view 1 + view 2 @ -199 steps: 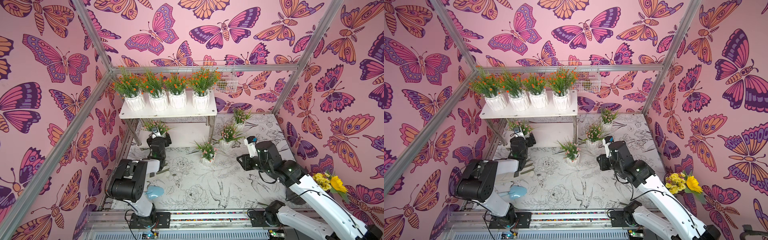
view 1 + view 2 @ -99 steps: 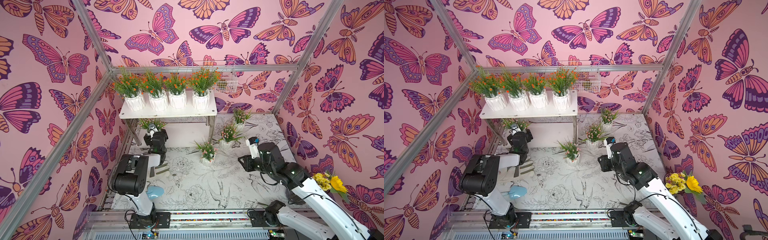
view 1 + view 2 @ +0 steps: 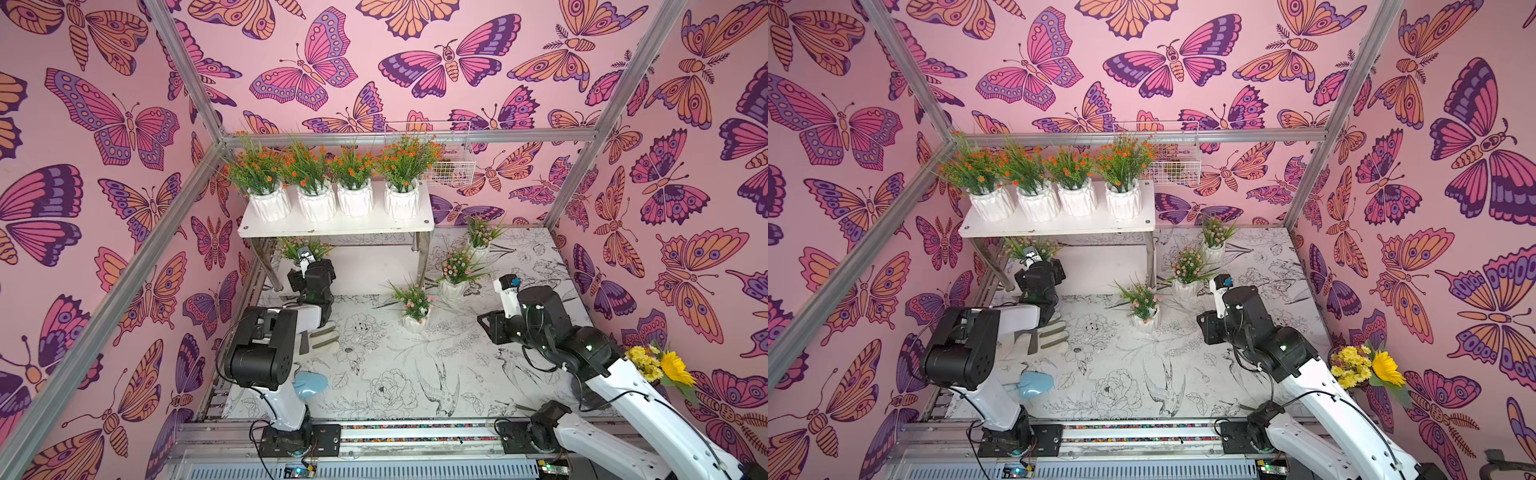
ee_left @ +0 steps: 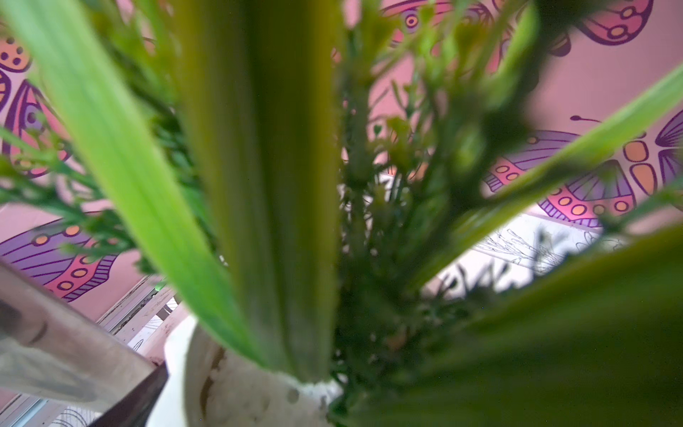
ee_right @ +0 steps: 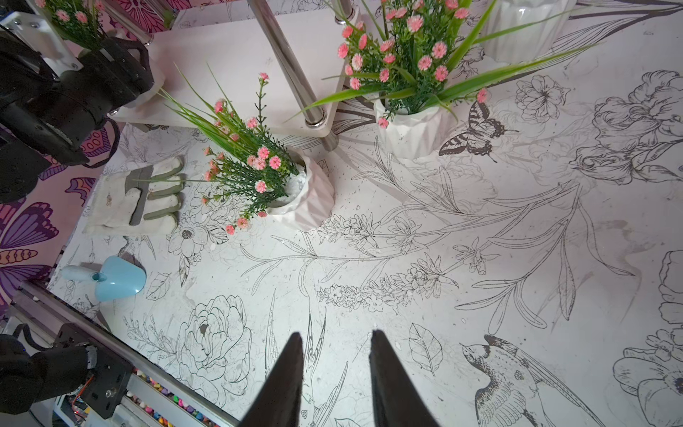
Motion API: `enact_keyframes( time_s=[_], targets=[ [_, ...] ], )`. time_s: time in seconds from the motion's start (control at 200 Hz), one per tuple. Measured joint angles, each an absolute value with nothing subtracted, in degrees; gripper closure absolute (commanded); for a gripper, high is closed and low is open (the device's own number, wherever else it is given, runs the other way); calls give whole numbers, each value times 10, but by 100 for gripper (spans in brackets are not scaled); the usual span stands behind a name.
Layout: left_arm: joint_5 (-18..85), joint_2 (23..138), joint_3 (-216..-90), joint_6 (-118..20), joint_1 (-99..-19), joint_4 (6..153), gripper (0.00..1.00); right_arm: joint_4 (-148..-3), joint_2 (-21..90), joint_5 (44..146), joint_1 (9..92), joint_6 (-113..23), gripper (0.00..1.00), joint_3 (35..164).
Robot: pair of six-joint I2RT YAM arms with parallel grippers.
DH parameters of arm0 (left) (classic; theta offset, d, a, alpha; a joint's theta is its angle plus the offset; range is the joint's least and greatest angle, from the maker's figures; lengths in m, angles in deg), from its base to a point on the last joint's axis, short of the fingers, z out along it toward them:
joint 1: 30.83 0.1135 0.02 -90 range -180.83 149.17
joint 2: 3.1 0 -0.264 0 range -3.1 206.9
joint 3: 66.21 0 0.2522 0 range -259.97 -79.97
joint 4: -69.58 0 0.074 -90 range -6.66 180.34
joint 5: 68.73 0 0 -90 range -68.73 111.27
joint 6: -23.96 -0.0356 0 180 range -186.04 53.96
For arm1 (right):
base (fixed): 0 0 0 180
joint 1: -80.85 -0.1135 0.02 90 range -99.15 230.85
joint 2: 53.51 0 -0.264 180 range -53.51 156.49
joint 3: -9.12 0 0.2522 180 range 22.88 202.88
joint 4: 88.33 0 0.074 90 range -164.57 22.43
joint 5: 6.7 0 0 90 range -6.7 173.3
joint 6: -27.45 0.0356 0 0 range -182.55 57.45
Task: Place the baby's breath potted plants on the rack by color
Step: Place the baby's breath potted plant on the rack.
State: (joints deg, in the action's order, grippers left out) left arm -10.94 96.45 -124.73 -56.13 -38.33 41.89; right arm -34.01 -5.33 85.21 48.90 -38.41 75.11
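Rack [image 3: 332,226] top: four orange plants [image 3: 353,195]. Left tool [image 3: 304,266] grips pink plant [image 3: 291,248], lower tier. Right tool [image 5: 334,332] part-open, empty.

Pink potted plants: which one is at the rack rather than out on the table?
The pink plant in the left hand, under the top shelf of the rack. The other three pink plants stand on the table beside the rack.

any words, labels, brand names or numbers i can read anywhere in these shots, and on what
No readable text anywhere.
Walls: butterfly drawings only.
Table mat: flower and bird drawings only.
Pots and rack: no lettering.
Circuit boards at the front edge: any print is too small to read.
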Motion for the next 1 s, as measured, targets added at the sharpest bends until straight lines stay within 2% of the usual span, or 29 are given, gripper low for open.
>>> enact_keyframes(
  time_s=[0.155,0.416,0.651,0.721,1.001],
  targets=[
    [-110,966,-1253,-559,-383,419,6,-340,-53,849,489,-385,67,751],
    [-110,970,-1259,-556,-383,430,1,-340,-53,846,490,-386,67,751],
    [-112,971,-1272,-554,-382,426,0,-340,-53,845,490,-386,67,751],
    [-112,970,-1272,-554,-382,426,1,-340,-53,844,490,-386,67,751],
    [-111,970,-1279,-553,-377,432,17,-336,-53,843,490,-386,67,751]
  ],
)
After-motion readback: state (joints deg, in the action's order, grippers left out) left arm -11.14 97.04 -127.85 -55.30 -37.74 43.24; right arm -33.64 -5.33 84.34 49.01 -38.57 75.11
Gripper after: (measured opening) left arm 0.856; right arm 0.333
